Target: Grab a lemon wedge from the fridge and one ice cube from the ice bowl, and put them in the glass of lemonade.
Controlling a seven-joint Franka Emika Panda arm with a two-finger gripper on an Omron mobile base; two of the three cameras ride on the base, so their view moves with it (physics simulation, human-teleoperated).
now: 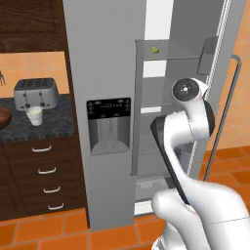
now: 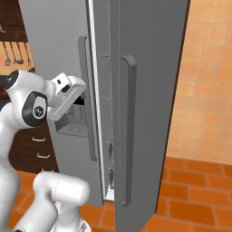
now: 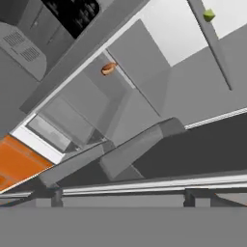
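One gripper [image 2: 78, 100], jaws spread wide and empty, hangs at mid-left of the right base view beside the open fridge [image 1: 105, 58]. Beyond, upper centre, the lemon wedge [image 1: 156, 50] sits on a shelf; reaching carelessly risks striking the door.

We see a silver toaster [image 1: 36, 93] on the dark speckled counter [image 1: 49, 128], dark wooden drawers [image 1: 44, 171] with pale handles below, orange floor tiles [image 2: 199, 190], utensils [image 2: 13, 53] hanging on the wall, a small orange item [image 3: 109, 69] on a shelf.
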